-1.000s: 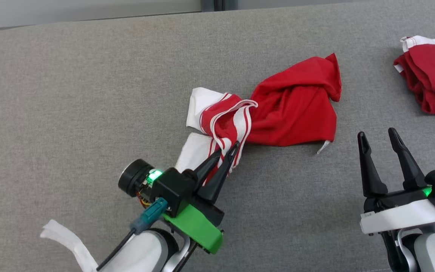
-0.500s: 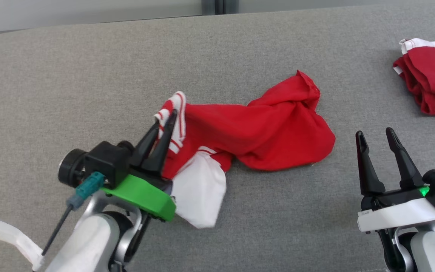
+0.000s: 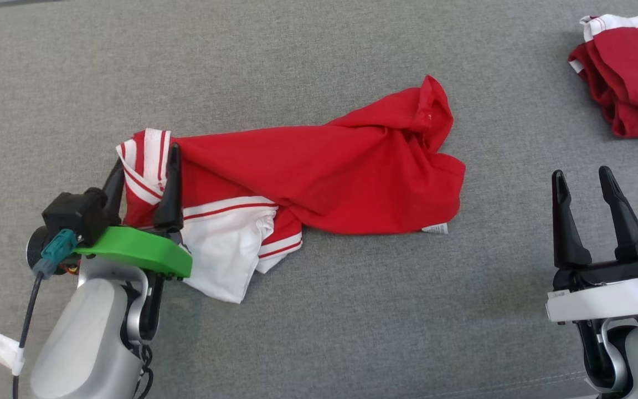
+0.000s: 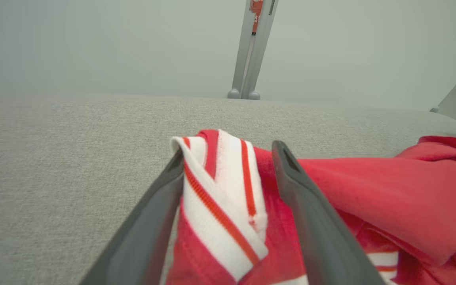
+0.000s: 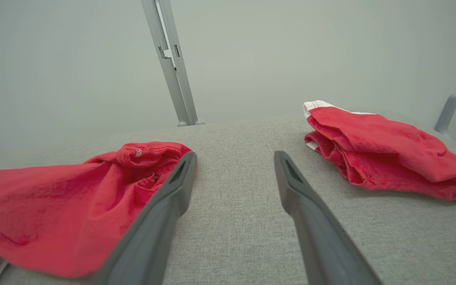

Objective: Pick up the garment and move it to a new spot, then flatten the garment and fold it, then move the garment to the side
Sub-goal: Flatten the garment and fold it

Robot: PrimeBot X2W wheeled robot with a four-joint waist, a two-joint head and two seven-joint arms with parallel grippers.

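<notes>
The garment [image 3: 319, 172] is a red shirt with white, red-striped trim, lying stretched out left to right on the grey surface. My left gripper [image 3: 146, 155] stands open at its left end, and the striped trim [image 4: 220, 190] lies loosely between the spread fingers. The red body of the garment [image 4: 370, 186] runs off to the right of that gripper. My right gripper [image 3: 581, 172] is open and empty, off the garment's right end near the front edge. In the right wrist view the garment [image 5: 73, 198] lies to the left of the right gripper [image 5: 235, 154].
A second red garment [image 3: 634, 77] with white trim lies bunched at the far right, also seen ahead-right of the right gripper [image 5: 378, 146]. The grey padded surface [image 3: 352, 310] is bare in front of the shirt. A pale wall with a metal post [image 4: 251, 47] stands behind.
My left gripper dragged the striped end leftward, pulling the garment out long, then its fingers opened. The head camera tilted down. The right gripper stayed open and shifted slightly to the right.
</notes>
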